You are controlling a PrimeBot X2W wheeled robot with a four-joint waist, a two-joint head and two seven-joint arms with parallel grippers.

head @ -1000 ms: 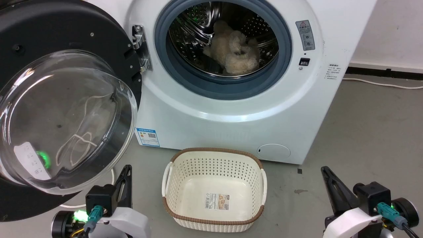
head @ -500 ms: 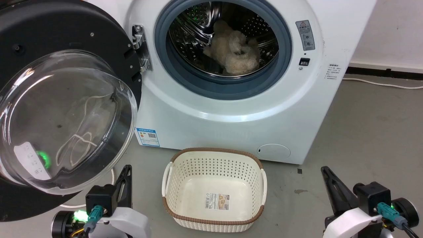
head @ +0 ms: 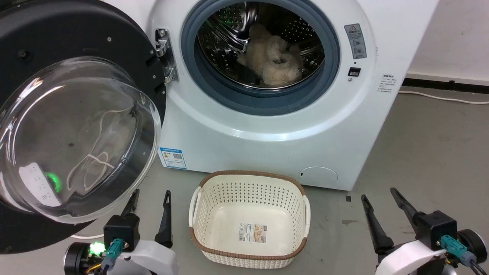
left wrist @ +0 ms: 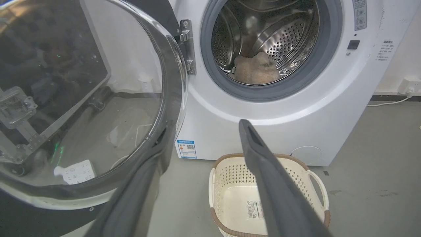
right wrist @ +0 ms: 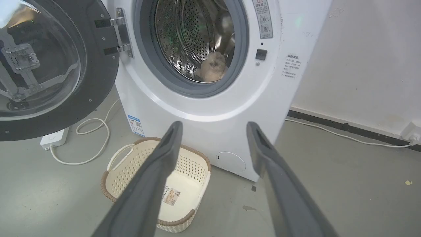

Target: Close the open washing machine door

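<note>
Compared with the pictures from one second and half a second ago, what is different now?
Both grippers opened: the left gripper and the right gripper had their fingers together, and now the fingers stand spread apart. Neither holds anything. The washing machine door stays wide open and untouched. The basket and the fluffy beige item in the drum have not moved. The slight shift of the whole picture is the camera's.

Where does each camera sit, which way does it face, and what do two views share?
Head view: on the head, facing forward and down: washer, washing machine door, basket; left gripper, right gripper below.
Left wrist view: along its fingers, door close at left.
Right wrist view: along its fingers toward the drum.
Wrist views share the beige fluffy item.
</note>
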